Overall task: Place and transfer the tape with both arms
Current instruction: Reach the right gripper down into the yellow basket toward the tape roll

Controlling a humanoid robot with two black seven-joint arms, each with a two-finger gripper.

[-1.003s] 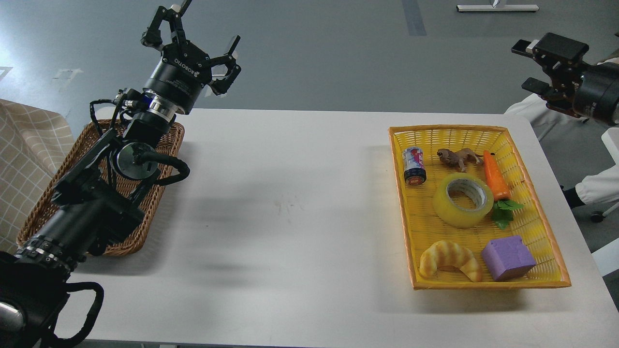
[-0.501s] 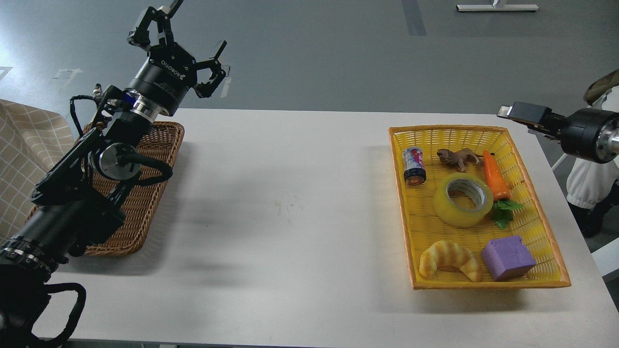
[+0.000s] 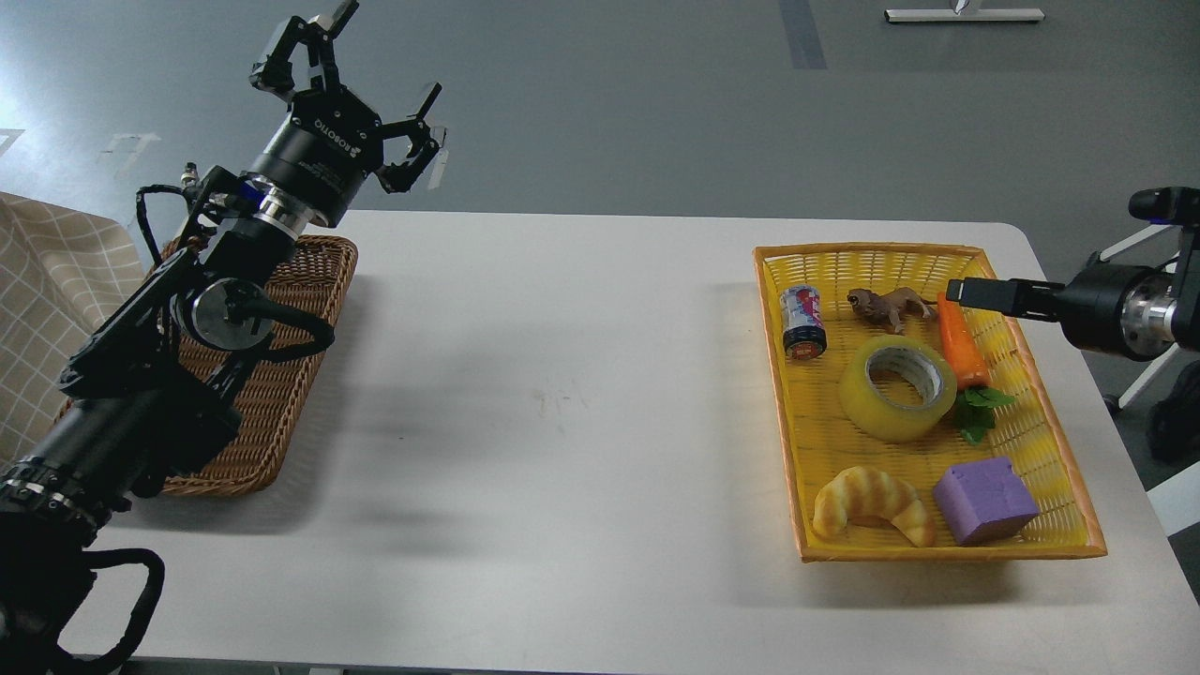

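Nearest in the yellow basket [image 3: 1069, 525] on the white table [image 3: 562, 403]: a croissant toy [image 3: 872, 504] at 7 o'clock and a purple block [image 3: 984, 500] at 5 o'clock, seen from the basket's middle. The tape [image 3: 897, 388] is found lying flat at the basket's centre, core hole up, not touched by either gripper. A green-leafed toy carrot [image 3: 964, 352] is seen just beside it at 3 o'clock. A small can [image 3: 803, 322] lies at 11 o'clock and a brown animal figure [image 3: 889, 306] at 12 o'clock.

Across the table at 9 o'clock, a brown wicker basket [image 3: 309, 328] is partly covered by the left arm. A checked cloth [image 3: 52, 281] is seen at the left edge.

The right gripper [image 3: 980, 292] is seen edge-on over the basket's far right rim, above the carrot tip; its fingers can't be told apart, so whether it is released or clenched cannot be told.

Farthest: the left gripper [image 3: 361, 108] is raised past the wicker basket's far end, fingers spread wide, nothing held.
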